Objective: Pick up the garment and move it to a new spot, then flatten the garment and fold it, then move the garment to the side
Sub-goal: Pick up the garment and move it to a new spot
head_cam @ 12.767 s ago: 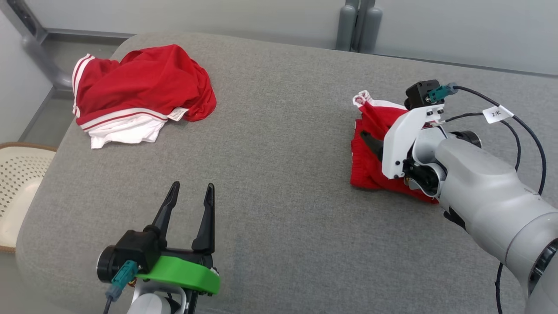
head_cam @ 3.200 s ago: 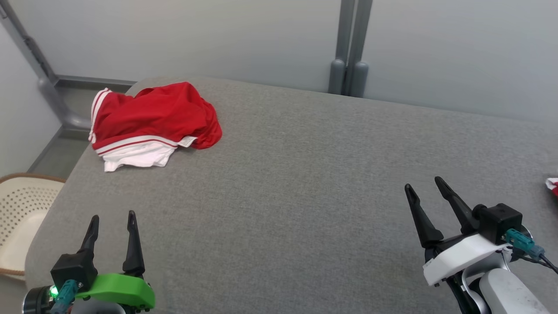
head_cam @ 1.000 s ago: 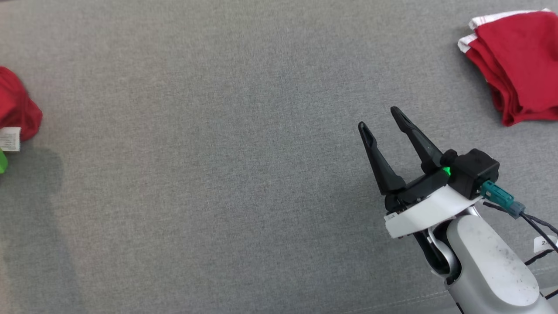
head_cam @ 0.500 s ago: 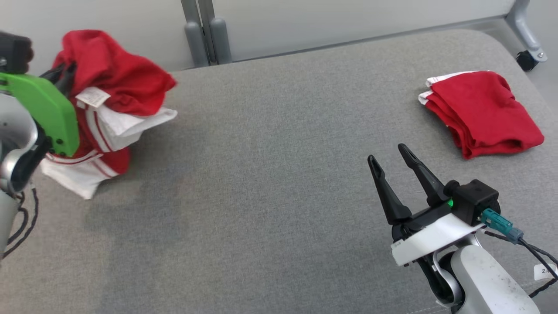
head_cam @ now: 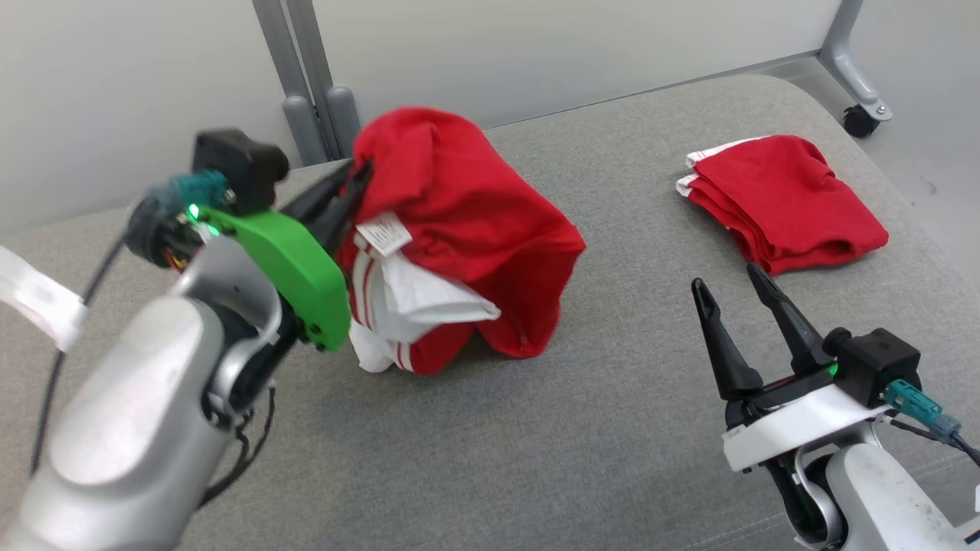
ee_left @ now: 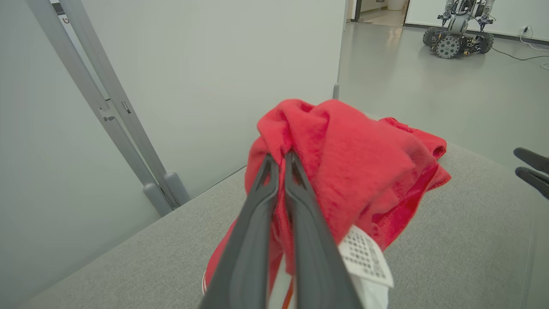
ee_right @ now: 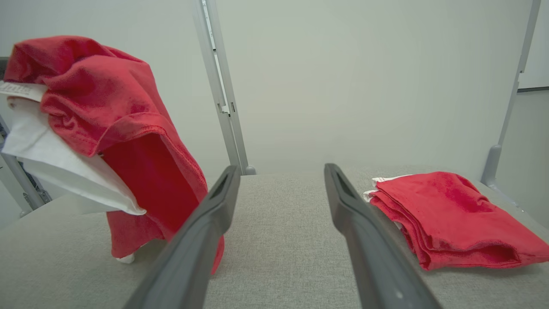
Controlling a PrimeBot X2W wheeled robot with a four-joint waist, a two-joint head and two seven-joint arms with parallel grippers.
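A crumpled red garment [head_cam: 467, 222] with white stripes and a white label hangs over the grey surface, its lower folds touching the cushion. My left gripper [head_cam: 360, 170] is shut on its top edge; in the left wrist view the two dark fingers [ee_left: 274, 171] pinch the garment [ee_left: 356, 171]. My right gripper [head_cam: 726, 277] stands open at the lower right with nothing between its fingers. The right wrist view shows the hanging garment [ee_right: 111, 107] at the left, beyond the gripper [ee_right: 281, 169].
A second red garment [head_cam: 781, 199], folded, lies at the far right of the grey padded table [head_cam: 582, 428]; it also lies at the right in the right wrist view [ee_right: 446, 214]. Grey partition posts [head_cam: 306, 84] stand behind. A castor [head_cam: 861, 119] is at the far right corner.
My left gripper has carried the crumpled garment rightward, toward the middle of the table. The head camera has also swung. The right gripper stays open.
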